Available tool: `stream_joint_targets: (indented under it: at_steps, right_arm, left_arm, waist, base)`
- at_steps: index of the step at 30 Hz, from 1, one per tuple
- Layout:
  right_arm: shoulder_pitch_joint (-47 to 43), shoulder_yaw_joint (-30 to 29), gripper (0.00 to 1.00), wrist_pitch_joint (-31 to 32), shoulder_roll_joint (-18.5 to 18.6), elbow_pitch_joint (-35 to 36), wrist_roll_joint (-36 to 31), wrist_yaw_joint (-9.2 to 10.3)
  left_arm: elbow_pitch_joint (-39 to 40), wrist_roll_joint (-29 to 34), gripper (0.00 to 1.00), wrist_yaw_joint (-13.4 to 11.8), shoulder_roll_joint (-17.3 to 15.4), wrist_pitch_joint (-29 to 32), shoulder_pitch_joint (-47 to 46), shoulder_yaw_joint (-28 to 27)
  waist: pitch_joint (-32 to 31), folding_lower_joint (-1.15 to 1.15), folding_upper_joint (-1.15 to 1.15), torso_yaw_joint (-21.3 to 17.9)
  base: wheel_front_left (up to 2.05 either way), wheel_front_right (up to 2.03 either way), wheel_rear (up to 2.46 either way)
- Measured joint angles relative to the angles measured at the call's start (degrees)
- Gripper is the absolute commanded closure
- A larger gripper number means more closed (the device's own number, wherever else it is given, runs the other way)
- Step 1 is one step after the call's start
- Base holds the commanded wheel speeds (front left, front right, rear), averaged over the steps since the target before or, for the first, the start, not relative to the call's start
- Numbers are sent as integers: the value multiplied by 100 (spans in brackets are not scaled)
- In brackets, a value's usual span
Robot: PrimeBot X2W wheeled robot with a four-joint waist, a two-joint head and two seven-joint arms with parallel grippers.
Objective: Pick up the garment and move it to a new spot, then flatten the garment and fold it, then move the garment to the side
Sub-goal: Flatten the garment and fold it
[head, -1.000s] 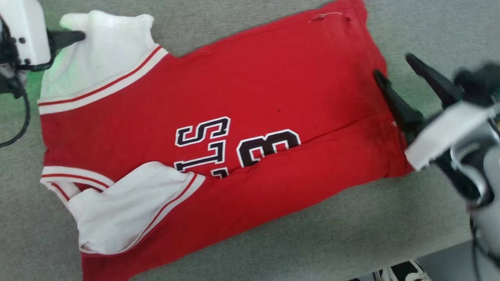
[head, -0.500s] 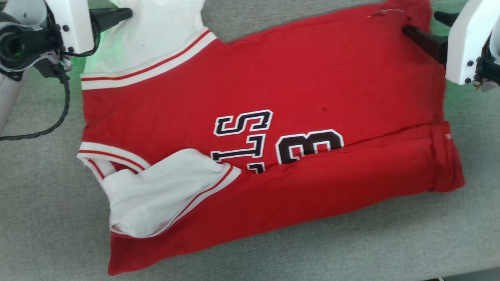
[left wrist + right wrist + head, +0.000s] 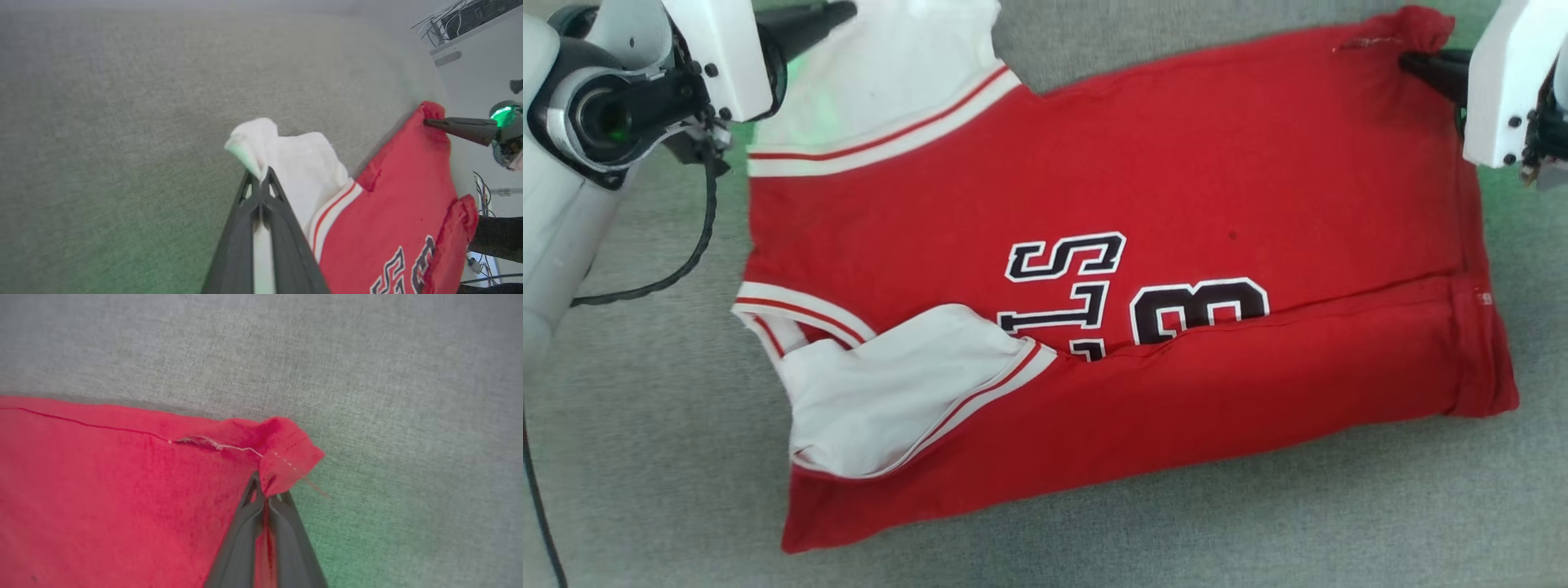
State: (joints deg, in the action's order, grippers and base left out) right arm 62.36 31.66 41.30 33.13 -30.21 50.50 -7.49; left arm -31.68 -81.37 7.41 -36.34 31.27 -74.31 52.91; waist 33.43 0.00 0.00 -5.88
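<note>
Garment (image 3: 1135,204): red jersey with white sleeves, spread across the grey cloth-covered table (image 3: 645,457), its near edge folded up over part of the black lettering (image 3: 1066,256).
My left gripper (image 3: 841,15): fingers pressed together on the far white sleeve (image 3: 907,73), at the jersey's left end.
My right gripper (image 3: 1413,61): fingers pinched tight on the far red hem corner (image 3: 1421,23), at its right end.
</note>
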Motion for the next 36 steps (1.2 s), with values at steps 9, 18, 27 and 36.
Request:
stream_joint_targets:
  at_steps: [9,18,27,36]
  right_arm:
    - [-606,25,100,-635,434,370,196,-1]
    - [-1922,-220,100,-1059,1117,1205,354,0]
    - [-4157,-1351,100,-1675,1383,2061,417,0]
    - [-5293,-2199,100,-1692,677,2303,13,0]
  left_arm:
    - [1338,-325,100,0,-346,-906,732,-60]
    - [3026,-299,100,0,-1173,-2138,2257,148]
    - [4056,-297,100,0,-1692,-3552,3975,460]
    - [3691,-132,100,0,-1500,-4140,4880,953]
  waist:
    - [-720,0,0,234]
    - [-1251,0,0,534]
    - [-1641,0,0,807]
    - [-1603,0,0,762]
  base:
    - [0,0,0]
    - [0,0,0]
    - [0,0,0]
    - [0,0,0]
